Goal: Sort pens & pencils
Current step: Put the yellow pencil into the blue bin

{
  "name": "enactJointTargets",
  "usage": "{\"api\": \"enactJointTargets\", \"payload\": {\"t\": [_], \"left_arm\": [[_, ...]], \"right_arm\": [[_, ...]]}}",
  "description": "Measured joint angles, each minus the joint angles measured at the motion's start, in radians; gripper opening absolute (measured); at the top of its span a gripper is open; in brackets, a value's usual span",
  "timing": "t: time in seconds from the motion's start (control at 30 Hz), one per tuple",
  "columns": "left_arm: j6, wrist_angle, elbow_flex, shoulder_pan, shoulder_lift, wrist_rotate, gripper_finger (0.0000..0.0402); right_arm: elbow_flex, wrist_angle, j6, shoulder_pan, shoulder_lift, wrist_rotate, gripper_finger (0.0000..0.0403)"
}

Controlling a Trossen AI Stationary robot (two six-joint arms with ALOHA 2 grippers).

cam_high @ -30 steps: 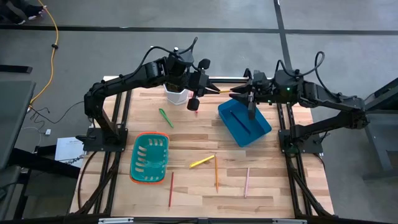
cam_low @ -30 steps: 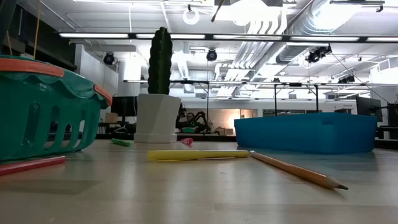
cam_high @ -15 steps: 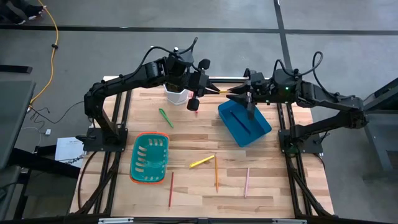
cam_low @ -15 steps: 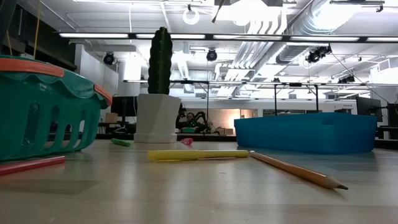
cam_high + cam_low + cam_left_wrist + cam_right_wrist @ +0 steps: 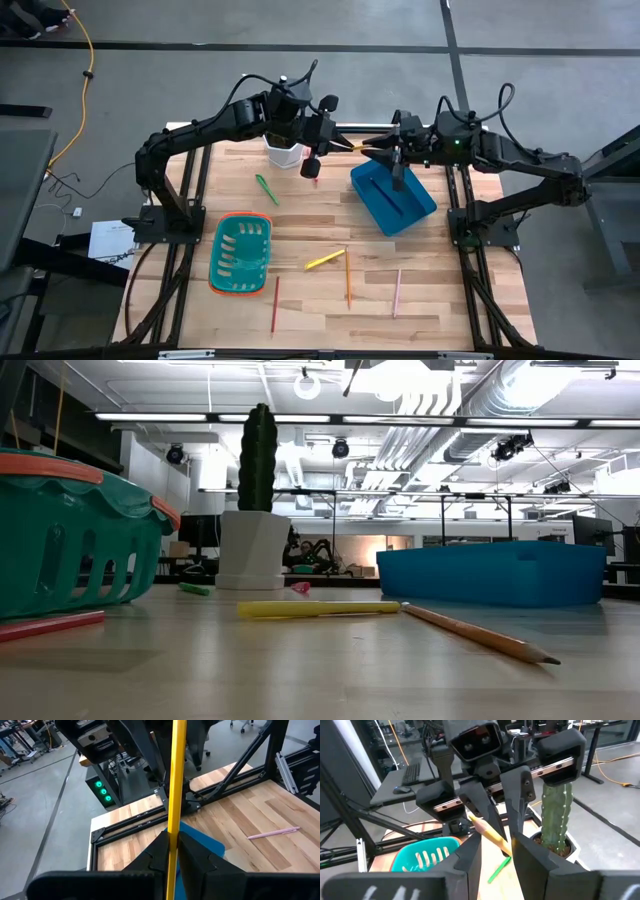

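Pencils are what both arms meet over, up at the far edge of the table [image 5: 420, 290]; the left gripper [image 5: 333, 141] pinches a yellow-orange pencil [image 5: 357, 147] near one end, its jaws pressed on the shaft, as the left wrist view shows with the pencil running straight up between the two dark fingers [image 5: 155, 855]; the right gripper [image 5: 385, 152] faces it from the other side, and in the right wrist view its jaws stand to either side of the pencil's sharpened end, though I cannot tell whether they touch it; the pencil hangs in the air between the white cactus pot [image 5: 283, 153] and the blue bin [image 5: 395, 197]; down on the table lie the rest: a green pen [image 5: 266, 188] near the pot, a hot pink pen [image 5: 315, 182] under the left wrist, a yellow pen [image 5: 324, 260] in the middle with an orange pencil [image 5: 348, 278] just beside it; a red pencil [image 5: 275, 304] lies next to the teal basket [image 5: 241, 254]; a pale pink pen [image 5: 397, 292] lies apart toward the right.
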Motion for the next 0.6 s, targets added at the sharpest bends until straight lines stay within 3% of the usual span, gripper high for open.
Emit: {"api": "enactJointTargets", "payload": {"t": [0.6], "left_arm": [[0.0, 0.0, 0.0, 0.0, 0.0, 0.001, 0.0024]], "right_arm": [[0.0, 0.007, -0.018, 0.0, 0.0, 0.004, 0.0099]]}}
